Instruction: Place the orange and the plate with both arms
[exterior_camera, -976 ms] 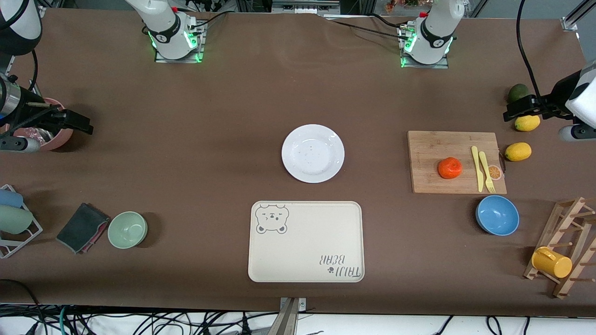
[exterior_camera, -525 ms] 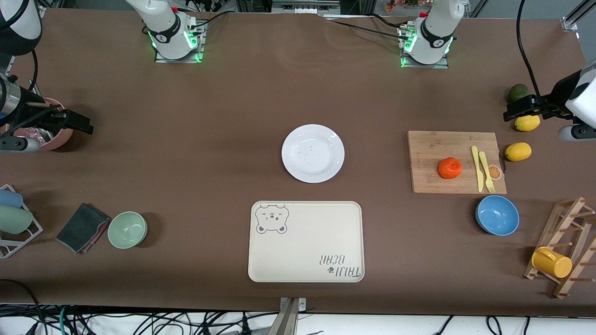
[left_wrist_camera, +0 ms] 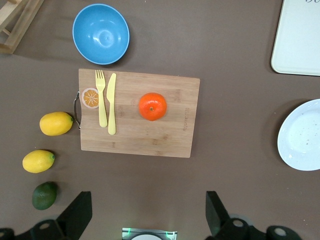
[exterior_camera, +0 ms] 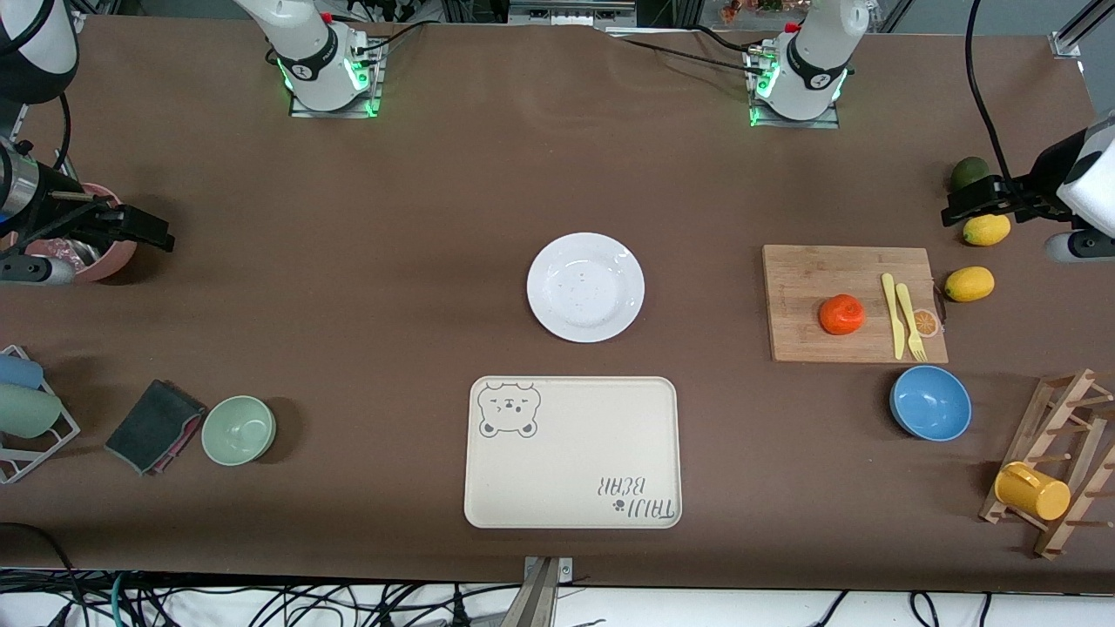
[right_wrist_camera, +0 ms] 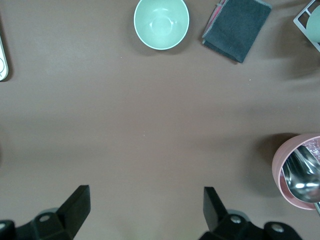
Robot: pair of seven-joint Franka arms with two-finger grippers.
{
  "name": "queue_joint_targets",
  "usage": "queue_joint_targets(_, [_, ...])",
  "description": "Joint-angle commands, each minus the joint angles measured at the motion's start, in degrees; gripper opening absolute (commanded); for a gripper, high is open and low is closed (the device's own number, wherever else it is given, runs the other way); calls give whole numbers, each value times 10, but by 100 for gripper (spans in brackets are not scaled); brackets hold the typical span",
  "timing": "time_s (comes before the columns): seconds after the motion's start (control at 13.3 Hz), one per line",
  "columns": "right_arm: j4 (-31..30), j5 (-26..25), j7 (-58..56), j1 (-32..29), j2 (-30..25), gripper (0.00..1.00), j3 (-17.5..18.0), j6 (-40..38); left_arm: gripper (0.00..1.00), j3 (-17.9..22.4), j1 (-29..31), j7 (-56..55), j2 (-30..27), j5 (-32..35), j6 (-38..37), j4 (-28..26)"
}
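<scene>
The orange (exterior_camera: 841,314) sits on a wooden cutting board (exterior_camera: 801,270) toward the left arm's end of the table; the left wrist view also shows the orange (left_wrist_camera: 152,106). The white plate (exterior_camera: 585,286) lies empty mid-table, and the plate (left_wrist_camera: 302,135) shows at the edge of the left wrist view. My left gripper (exterior_camera: 958,207) hangs open and empty over the table beside the lemons; its jaws (left_wrist_camera: 148,212) stand wide apart. My right gripper (exterior_camera: 148,232) hovers open and empty beside a pink bowl at the right arm's end, open too in its own view (right_wrist_camera: 146,207).
A yellow knife and fork (exterior_camera: 902,315) lie on the board. Two lemons (exterior_camera: 969,283) and a green fruit (exterior_camera: 968,172) lie near it. A blue bowl (exterior_camera: 930,403), cream bear tray (exterior_camera: 557,488), green bowl (exterior_camera: 239,429), dark cloth (exterior_camera: 153,425), pink bowl (exterior_camera: 111,258) and mug rack (exterior_camera: 1058,461) stand around.
</scene>
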Motion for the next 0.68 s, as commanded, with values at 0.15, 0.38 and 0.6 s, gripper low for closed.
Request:
queue_joint_targets(0.15, [11,5,-8,-5,3,100,3,-9,100,0,-9,2,18,22,0,-3])
queue_joint_targets(0.38, [11,5,-8,-5,4,100,3,-9,100,-1,-21,5,17,64,9,-9])
queue_joint_targets(0.6, [11,5,-8,-5,3,100,3,-9,100,-1,-22,5,-11,61,88,-116])
